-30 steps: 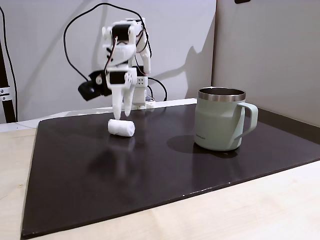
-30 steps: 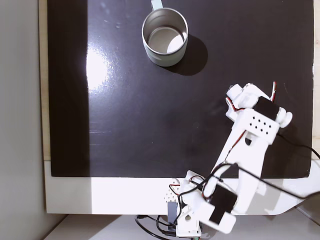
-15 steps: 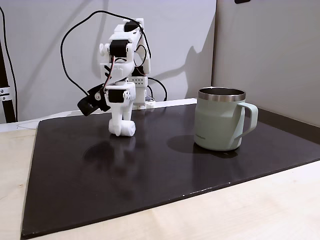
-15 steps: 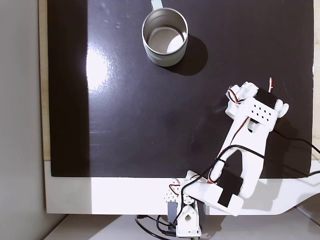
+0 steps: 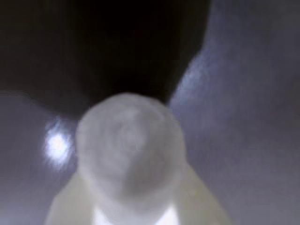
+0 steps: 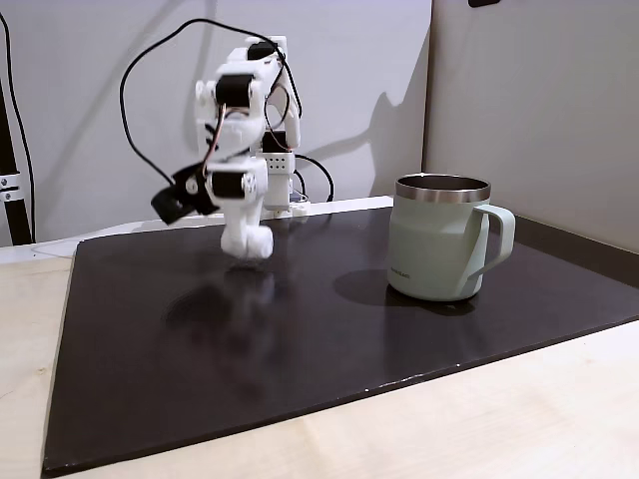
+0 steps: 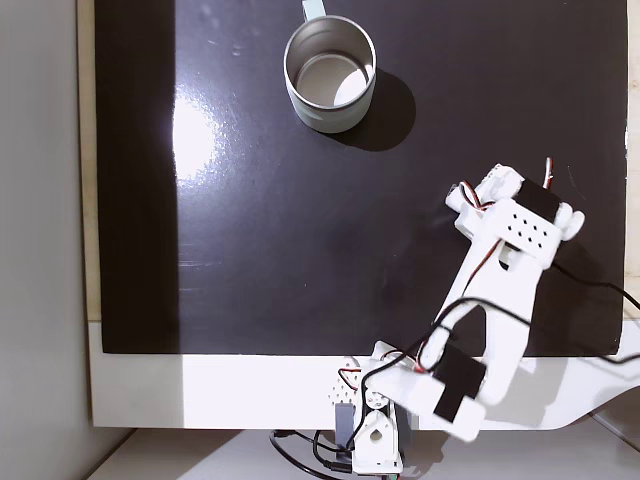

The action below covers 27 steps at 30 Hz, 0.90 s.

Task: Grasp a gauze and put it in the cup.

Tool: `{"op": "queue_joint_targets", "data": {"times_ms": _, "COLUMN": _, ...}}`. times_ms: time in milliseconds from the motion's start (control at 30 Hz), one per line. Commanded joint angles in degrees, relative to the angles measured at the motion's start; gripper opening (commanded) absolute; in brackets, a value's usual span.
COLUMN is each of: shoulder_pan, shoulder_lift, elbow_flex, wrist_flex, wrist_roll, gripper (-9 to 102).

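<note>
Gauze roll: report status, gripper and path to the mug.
Gripper shut on gauze roll, lifted just off the black mat. Mint-green mug upright, open, standing apart. No obstacle on the mat between them.

Glossy black mat (image 6: 329,339) on wood table (image 6: 479,419), white walls (image 6: 90,100).

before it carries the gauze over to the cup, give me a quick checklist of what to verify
1. Gauze held between the jaws: ok; the wrist view shows its round end between the pale fingers.
2. Gauze clear of the black mat: ok, it appears lifted off the mat in a fixed view.
3. Cup upright, opening free: ok; it looks empty from above.
4. Path across the mat to the cup clear: ok, nothing lies between them.
5. Grip firm enough for travel: cannot tell, the wrist view is blurred.
</note>
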Motion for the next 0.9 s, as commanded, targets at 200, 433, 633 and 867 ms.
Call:
{"op": "queue_joint_targets", "data": {"times_ms": 200, "shoulder_pan": -4.5, "shoulder_lift": 19.8, "elbow_flex": -5.0, "wrist_flex": 10.6, "wrist_roll": 0.4, "gripper": 0}}
{"op": "queue_joint_targets", "data": {"times_ms": 433, "shoulder_pan": -9.0, "shoulder_lift": 28.1, "elbow_flex": -12.0, "wrist_flex": 21.0, "wrist_roll": 0.4, "gripper": 0}}
{"op": "queue_joint_targets", "data": {"times_ms": 633, "shoulder_pan": -14.7, "shoulder_lift": 28.2, "elbow_flex": -20.2, "wrist_flex": 23.6, "wrist_roll": 1.7, "gripper": 0}}
{"op": "queue_joint_targets", "data": {"times_ms": 867, "shoulder_pan": -22.5, "shoulder_lift": 13.1, "elbow_flex": -41.0, "wrist_flex": 25.6, "wrist_roll": 6.4, "gripper": 0}}
